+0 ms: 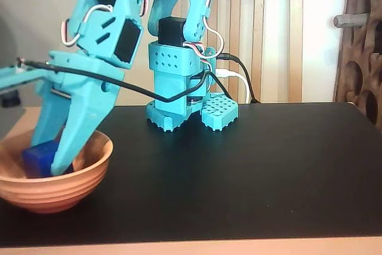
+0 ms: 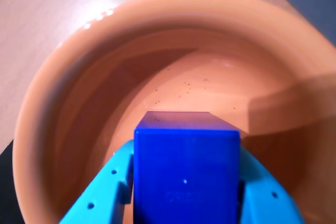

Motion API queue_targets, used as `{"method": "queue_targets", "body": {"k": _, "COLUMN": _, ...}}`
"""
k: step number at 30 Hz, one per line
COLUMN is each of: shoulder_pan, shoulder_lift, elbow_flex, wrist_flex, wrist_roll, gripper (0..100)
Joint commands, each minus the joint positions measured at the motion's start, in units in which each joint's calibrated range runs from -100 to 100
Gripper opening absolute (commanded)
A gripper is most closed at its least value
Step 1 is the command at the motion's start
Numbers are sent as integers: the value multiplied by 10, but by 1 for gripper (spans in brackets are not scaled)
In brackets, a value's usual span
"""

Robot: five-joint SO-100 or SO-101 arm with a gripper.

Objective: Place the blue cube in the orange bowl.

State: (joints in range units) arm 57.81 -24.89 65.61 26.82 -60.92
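1. Blue cube (image 1: 40,157), a small solid deep-blue plastic block with smooth matte faces, sits low inside the wide, shallow peach-orange glossy bowl with ridged outer rings (image 1: 71,184), which stands at the left edge of the black surface (image 1: 250,171), toward its front corner in the fixed view.
2. In the wrist view the blue cube (image 2: 186,174) is between the two turquoise plastic fingers (image 2: 105,192) of the gripper (image 2: 186,203), one finger at each side face, and the gripper is opening to let go of the cube. The orange bowl (image 2: 63,103) fills the frame around it, its speckled floor just ahead of the cube.
3. In the fixed view the gripper (image 1: 51,162) reaches down over the far part of the rim, fingertips below rim level; whether the cube touches the bowl floor cannot be told.
4. The step in hand looks like the release. To do it well, I would spread the fingers slowly and only a little, so the cube drops or settles without bouncing.
5. Lifting straight up afterwards seems wise, keeping the right finger clear of the bowl wall so the light bowl is not dragged toward the surface edge.
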Motion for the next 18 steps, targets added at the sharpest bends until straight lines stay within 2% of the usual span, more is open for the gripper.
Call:
{"method": "queue_targets", "body": {"k": 1, "shoulder_pan": 12, "shoulder_lift": -3, "elbow_flex": -41, "wrist_flex": -8, "wrist_roll": 2, "gripper": 19}}
{"method": "queue_targets", "body": {"k": 3, "shoulder_pan": 11, "shoulder_lift": -3, "elbow_flex": -41, "wrist_flex": -8, "wrist_roll": 2, "gripper": 19}}
{"method": "queue_targets", "body": {"k": 6, "shoulder_pan": 9, "shoulder_lift": -4, "elbow_flex": -41, "wrist_flex": -8, "wrist_roll": 2, "gripper": 27}}
{"method": "queue_targets", "body": {"k": 18, "shoulder_pan": 3, "shoulder_lift": -10, "elbow_flex": -41, "wrist_flex": -14, "wrist_roll": 2, "gripper": 33}}
